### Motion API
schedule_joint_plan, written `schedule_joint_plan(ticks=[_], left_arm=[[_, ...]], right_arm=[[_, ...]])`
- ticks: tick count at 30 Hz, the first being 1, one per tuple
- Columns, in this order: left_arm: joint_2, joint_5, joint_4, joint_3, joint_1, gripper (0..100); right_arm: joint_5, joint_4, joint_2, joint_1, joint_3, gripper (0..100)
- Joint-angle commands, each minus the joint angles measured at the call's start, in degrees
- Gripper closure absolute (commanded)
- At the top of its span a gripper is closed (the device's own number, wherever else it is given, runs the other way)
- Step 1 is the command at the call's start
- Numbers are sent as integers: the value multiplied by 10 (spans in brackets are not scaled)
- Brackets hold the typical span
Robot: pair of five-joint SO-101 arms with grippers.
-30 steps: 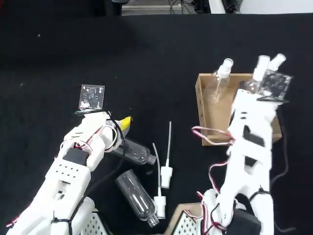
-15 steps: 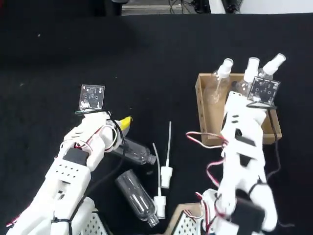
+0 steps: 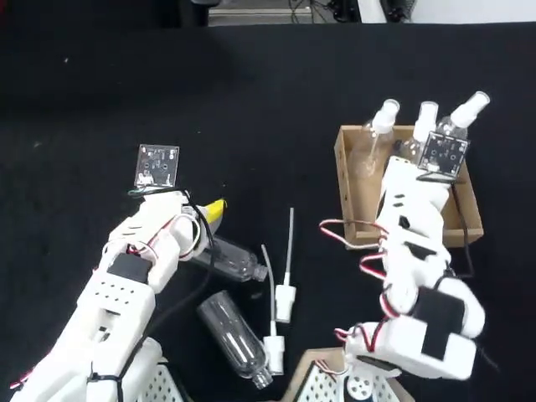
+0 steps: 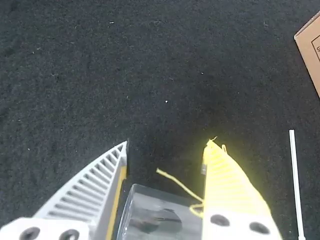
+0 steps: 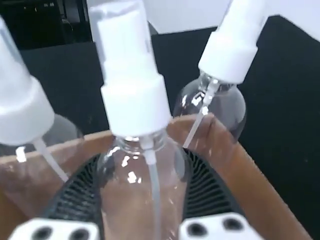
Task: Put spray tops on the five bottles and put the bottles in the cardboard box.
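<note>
On the black cloth-covered worktop (image 3: 251, 100), the open brown cardboard box (image 3: 344, 184) is sitting toward the right edge. The right gripper (image 5: 142, 197) is hanging over it, its black ribbed fingers (image 5: 75, 192) closing narrowly on either side of a clear plastic bottle with a white spray top (image 5: 134, 165). That bottle is standing upright inside the box, at the middle of the far wall, so the grip is probably serving to steady it between its neighbours. Two more capped clear bottles are flanking it. One (image 3: 377, 138) is leaning at the box's far left corner and the other (image 3: 459, 119) at the far right corner, both with nozzles poking above the rim.

Near the worktop's front edge, left of the middle, the left gripper (image 4: 166, 147) is hanging open over the base of an uncapped clear bottle (image 3: 230, 261). This bottle is lying on its side with its neck pointing toward the box, and the neck is free to receive a top. A second uncapped clear bottle (image 3: 237, 339) is lying just in front of it, nearer the front edge. Two loose white spray tops with long dip tubes are lying just beside the bottle necks, one (image 3: 286, 300) farther back and one (image 3: 273, 345) closer to the front edge, both within easy reach. By my reading, three of the five bottles are boxed and two are waiting for tops.
</note>
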Motion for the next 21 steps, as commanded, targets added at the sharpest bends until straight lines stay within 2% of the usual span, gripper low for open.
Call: schedule_joint_plan(ticks=[1,8,21], left_arm=[[-4,0,-11,-6,3,773],[-4,0,-11,-6,3,773],[-4,0,-11,-6,3,773]], right_arm=[[-1,-57,20,-4,-29,988],[-1,-82,50,-9,-31,987],[2,-16,51,-21,-67,985]])
